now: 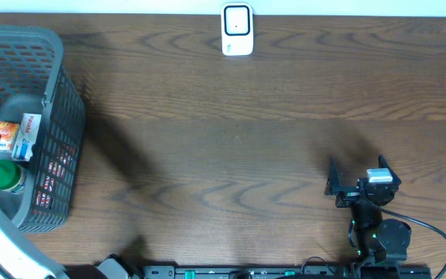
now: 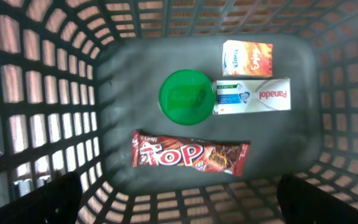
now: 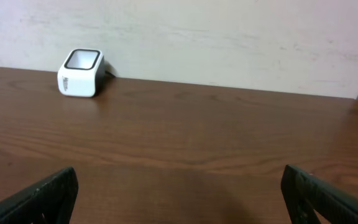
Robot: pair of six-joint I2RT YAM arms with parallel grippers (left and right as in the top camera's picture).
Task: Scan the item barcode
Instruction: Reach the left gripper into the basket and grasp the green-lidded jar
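Observation:
My left gripper (image 2: 179, 182) hangs open over the grey mesh basket (image 1: 56, 101), looking straight down into it. On the basket floor lie a red Top chocolate bar (image 2: 191, 155), a round green lid (image 2: 187, 97), a white Panadol box (image 2: 253, 96) and a small orange box (image 2: 247, 58). Nothing sits between the left fingers (image 2: 55, 199). The white barcode scanner (image 1: 237, 29) stands at the table's far edge, also visible in the right wrist view as the scanner (image 3: 81, 73). My right gripper (image 1: 356, 177) rests open near the front right, empty.
The basket walls (image 2: 36, 93) rise on all sides around the items. Brown wooden tabletop (image 1: 223, 139) stretches between basket and scanner. A pale wall (image 3: 229, 37) stands behind the scanner. The right arm's base and cable (image 1: 409, 232) sit at the front edge.

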